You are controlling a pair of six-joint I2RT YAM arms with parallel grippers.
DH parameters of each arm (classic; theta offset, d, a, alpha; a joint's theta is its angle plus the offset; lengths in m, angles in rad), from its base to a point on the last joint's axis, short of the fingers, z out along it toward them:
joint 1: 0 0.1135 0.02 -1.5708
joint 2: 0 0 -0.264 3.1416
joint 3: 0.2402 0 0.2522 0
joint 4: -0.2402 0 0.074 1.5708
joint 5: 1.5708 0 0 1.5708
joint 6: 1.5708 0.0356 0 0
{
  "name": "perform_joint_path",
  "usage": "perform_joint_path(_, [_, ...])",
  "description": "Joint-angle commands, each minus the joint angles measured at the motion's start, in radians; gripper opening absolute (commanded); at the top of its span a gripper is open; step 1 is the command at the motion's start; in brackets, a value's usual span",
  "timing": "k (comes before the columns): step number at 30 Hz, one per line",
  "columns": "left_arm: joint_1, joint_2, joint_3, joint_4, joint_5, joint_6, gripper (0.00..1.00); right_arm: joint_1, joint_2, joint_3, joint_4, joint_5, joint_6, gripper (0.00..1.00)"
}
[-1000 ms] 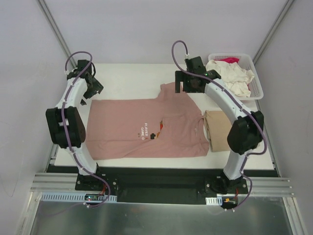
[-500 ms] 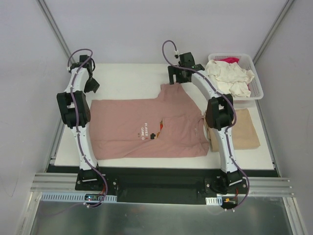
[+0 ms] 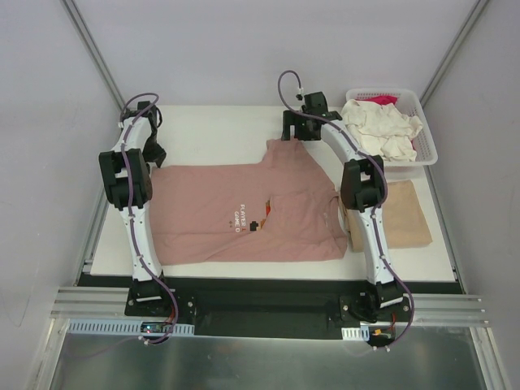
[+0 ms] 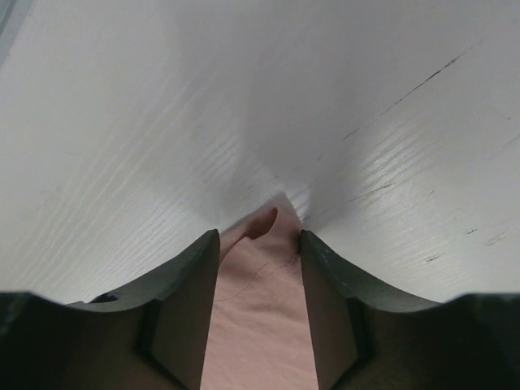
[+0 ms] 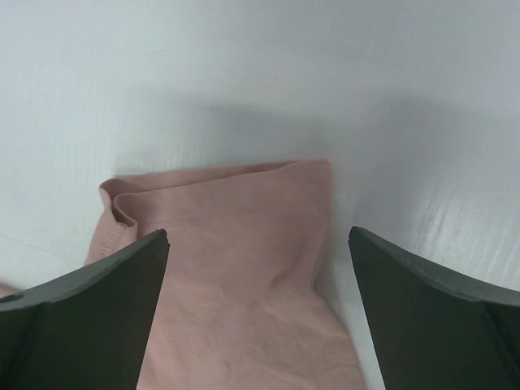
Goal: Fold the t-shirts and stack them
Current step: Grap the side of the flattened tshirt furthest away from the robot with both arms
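The flat white table (image 3: 219, 130) carries 3 things. A dusty-pink cloth t-shirt with small white text (image 3: 203, 211) lies spread across its middle, with a folded plain tan t-shirt (image 3: 402, 215) just beside it on the right. A white slatted plastic basket (image 3: 430, 145) sits at the far right corner.

top view high behind the arm bases (image 3: 150, 299), wrist views close above the table (image 3: 219, 130), pink t-shirt (image 3: 211, 211) common to all

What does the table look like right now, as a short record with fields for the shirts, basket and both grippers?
pink t-shirt: spread flat on white table, print up
tan t-shirt: folded, right of the pink one
basket: far right, holding cream cloth and magenta cloth
left gripper: open, straddling pink t-shirt's far left corner
right gripper: open, above pink t-shirt's far sleeve
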Motion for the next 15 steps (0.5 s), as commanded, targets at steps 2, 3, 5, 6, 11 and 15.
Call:
perform_joint_path(2, [0.005,0.009,-0.028,-0.035,0.031,0.017,0.39,-0.012,-0.008,0.018,-0.034,-0.134,0.045,0.98])
perform_joint_path(3, [0.005,0.007,-0.032,-0.035,0.033,0.017,0.38,-0.01,-0.016,0.006,-0.037,-0.123,0.035,0.98])
perform_joint_path(5, [0.005,0.006,-0.039,-0.037,0.038,0.019,0.29,-0.012,-0.035,-0.028,-0.045,-0.106,0.026,1.0])
perform_joint_path(6, [0.005,0.006,-0.041,-0.037,0.044,0.017,0.26,-0.013,-0.036,-0.03,-0.053,-0.106,0.02,0.95])
perform_joint_path(11, [0.004,-0.003,-0.041,-0.037,0.058,0.028,0.0,-0.016,-0.032,-0.019,-0.08,-0.117,0.009,0.62])
perform_joint_path(15, [0.004,-0.028,-0.048,-0.037,0.042,0.043,0.0,-0.019,-0.037,-0.01,-0.085,-0.123,0.008,0.39])
